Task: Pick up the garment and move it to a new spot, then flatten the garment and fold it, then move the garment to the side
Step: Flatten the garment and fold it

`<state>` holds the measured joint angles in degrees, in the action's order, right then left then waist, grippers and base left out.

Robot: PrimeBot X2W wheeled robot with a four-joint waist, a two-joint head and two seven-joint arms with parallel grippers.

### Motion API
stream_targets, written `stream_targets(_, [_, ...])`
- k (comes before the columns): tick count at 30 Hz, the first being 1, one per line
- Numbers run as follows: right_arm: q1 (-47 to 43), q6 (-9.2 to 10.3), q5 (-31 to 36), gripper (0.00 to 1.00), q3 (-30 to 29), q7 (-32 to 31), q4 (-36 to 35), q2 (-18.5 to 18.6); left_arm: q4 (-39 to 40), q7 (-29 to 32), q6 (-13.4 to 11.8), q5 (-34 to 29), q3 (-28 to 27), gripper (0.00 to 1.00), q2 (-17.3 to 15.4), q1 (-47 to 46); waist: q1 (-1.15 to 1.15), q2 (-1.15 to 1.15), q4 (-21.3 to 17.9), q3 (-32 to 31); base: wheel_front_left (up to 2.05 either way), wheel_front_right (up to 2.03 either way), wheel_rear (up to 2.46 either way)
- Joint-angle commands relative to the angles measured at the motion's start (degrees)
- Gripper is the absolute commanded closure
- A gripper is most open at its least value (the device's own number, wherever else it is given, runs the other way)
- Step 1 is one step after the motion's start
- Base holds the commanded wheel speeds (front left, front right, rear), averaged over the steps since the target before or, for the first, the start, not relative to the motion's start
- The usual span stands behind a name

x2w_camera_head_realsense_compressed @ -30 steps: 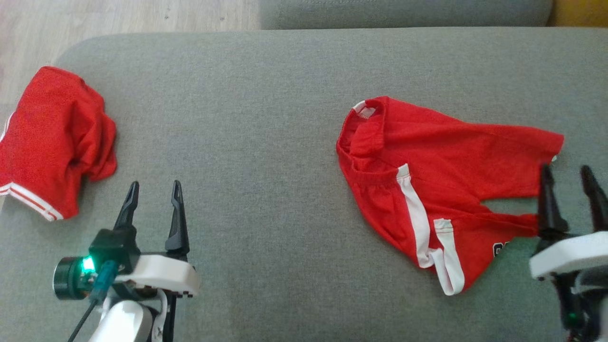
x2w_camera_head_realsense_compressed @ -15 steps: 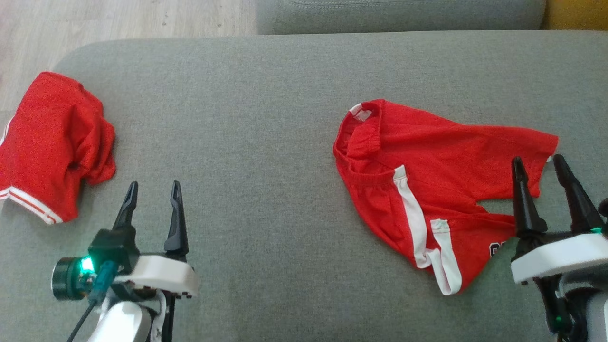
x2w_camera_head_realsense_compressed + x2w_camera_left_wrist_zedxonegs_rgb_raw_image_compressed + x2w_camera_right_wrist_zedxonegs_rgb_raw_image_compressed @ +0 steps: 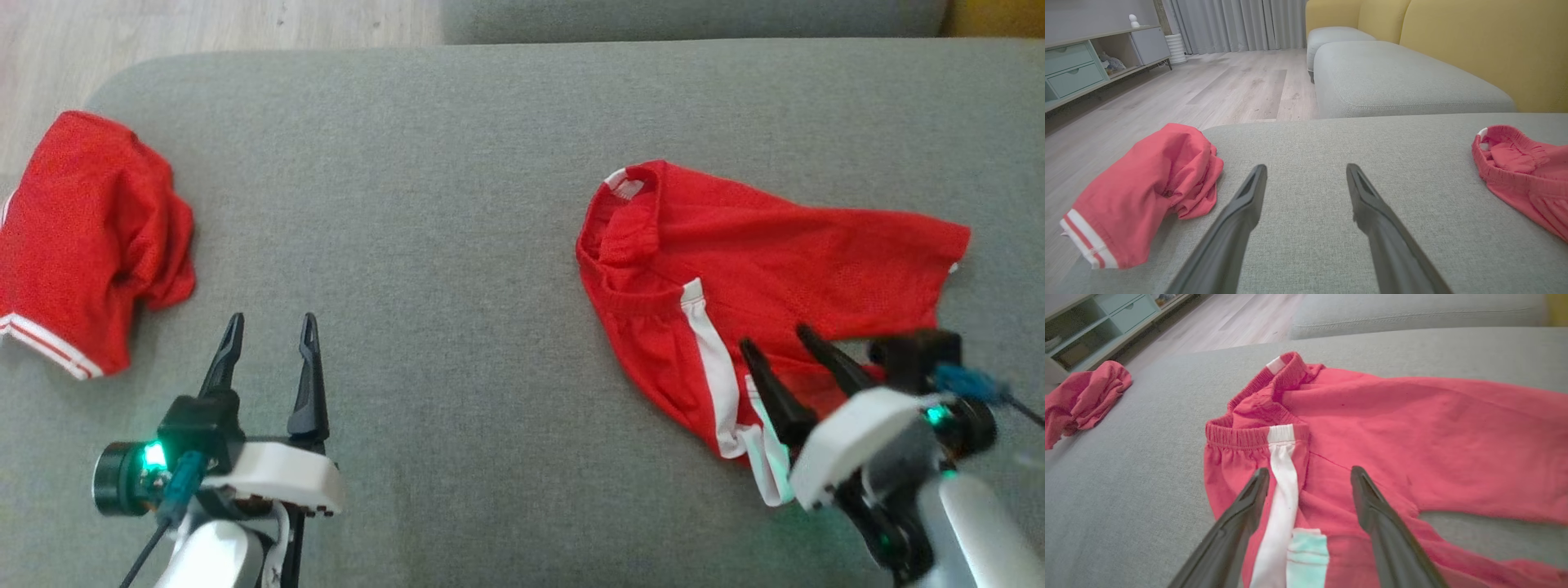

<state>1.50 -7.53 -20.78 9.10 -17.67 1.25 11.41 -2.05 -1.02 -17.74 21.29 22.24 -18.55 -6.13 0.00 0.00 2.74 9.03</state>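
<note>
- The red shorts point(image 3: 767, 261) lie rumpled near the grey cushion's point(image 3: 457, 204) right edge.
- The right gripper point(image 3: 773, 337) hangs over their white stripe, fingers apart, empty.
- The left gripper point(image 3: 273, 318), also spread, sits by the front edge near another red garment point(image 3: 82, 237).

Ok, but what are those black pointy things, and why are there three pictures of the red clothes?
Those are a robot's hands, called grippers. One picture comes from a camera on its head, looking down: the left gripper and right gripper both stand open, holding nothing. The other two come from cameras on its wrists, looking along the fingers. On the grey cushion lie red shorts with a white stripe, on the robot's right, and another red garment, bunched up on its left. The right gripper hovers over the shorts.
</note>
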Motion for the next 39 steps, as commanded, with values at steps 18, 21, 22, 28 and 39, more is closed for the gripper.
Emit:
stream_targets(18, [20.3,0.04,-10.0,1.00,16.1,1.1,21.6,3.9,-0.3,-1.3,-0.6,0.5,-0.7,0.00,0.3,-4.3,0.00,0.00,2.9,2.0,0.00,0.00,0.00])
stream_targets(21, [21.9,0.04,-10.7,1.00,17.4,3.2,21.8,3.1,-0.6,-1.5,-0.6,0.5,-0.6,0.00,0.4,-4.6,0.00,0.00,3.3,2.0,0.00,0.00,0.00])
stream_targets(22, [22.5,0.04,-10.7,1.00,18.0,3.7,21.8,2.9,-0.8,-1.6,-0.6,0.6,-0.5,0.00,0.5,-4.8,0.00,0.00,3.4,2.0,0.00,0.00,0.00])
stream_targets(28, [27.9,0.04,-11.3,1.00,22.6,7.3,22.3,-0.8,-1.6,-2.3,-0.7,0.9,-0.6,0.00,0.7,-4.8,0.00,0.00,3.9,1.7,0.00,0.00,0.00])
stream_targets(39, [34.6,0.04,-16.8,1.00,41.3,12.8,25.3,-8.2,-2.4,-2.8,-0.8,1.2,0.0,0.00,1.0,-5.1,0.00,0.00,4.7,1.9,0.00,0.00,0.00])
